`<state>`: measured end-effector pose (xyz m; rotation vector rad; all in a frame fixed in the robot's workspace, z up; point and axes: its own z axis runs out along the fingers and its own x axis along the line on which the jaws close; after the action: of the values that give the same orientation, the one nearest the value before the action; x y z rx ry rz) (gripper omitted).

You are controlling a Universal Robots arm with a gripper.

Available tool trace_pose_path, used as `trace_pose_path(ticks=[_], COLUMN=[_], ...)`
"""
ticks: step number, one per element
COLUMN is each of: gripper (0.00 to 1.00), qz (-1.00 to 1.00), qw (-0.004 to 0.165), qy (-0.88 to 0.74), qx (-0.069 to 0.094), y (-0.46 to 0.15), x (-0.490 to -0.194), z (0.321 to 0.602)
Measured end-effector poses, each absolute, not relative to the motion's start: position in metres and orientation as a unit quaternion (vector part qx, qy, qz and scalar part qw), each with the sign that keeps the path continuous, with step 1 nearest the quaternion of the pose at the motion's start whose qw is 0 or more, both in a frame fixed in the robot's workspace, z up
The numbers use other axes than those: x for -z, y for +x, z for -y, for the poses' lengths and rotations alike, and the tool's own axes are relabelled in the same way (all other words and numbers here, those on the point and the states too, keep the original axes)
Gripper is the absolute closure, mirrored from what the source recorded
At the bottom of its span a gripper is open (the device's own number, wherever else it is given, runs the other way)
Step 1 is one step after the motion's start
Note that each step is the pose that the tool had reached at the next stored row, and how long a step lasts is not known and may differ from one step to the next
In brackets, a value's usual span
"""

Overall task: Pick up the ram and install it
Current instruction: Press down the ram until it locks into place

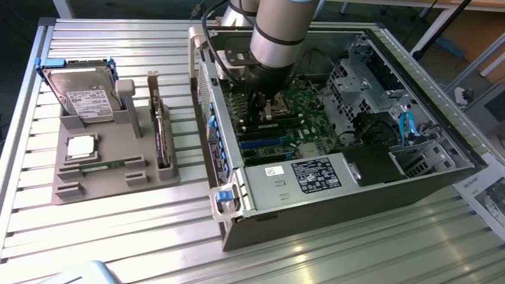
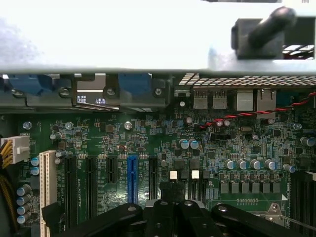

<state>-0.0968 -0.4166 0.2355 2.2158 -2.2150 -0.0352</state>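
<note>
The ram (image 1: 103, 168), a thin green stick, lies in a slot near the front of the grey fixture (image 1: 110, 183) at the exterior view's left. My gripper (image 1: 264, 115) is far from it, lowered inside the open computer case (image 1: 332, 195) over the green motherboard (image 1: 304, 133). In the wrist view the black fingers (image 2: 163, 215) stand together just above the motherboard (image 2: 148, 143), and my gripper (image 2: 173, 197) is shut with nothing visible between them. Long black memory slots (image 2: 301, 197) lie at the board's edge.
The fixture also carries a hard drive (image 1: 87, 97), a square silver processor (image 1: 80, 148) and an upright dark expansion card (image 1: 162, 142). Inside the case are a blue expansion slot (image 2: 132, 177), a drive cage (image 1: 355, 83) and blue cables (image 1: 406, 127). The case walls surround the arm.
</note>
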Motion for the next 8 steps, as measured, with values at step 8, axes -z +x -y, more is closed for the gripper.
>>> trace_pose_path(ticks=[8], gripper=[0.9], qz=[0.707], qw=[0.003], qy=[0.707], qx=[0.013], y=[-0.0969], x=[-0.2356], z=[0.4158])
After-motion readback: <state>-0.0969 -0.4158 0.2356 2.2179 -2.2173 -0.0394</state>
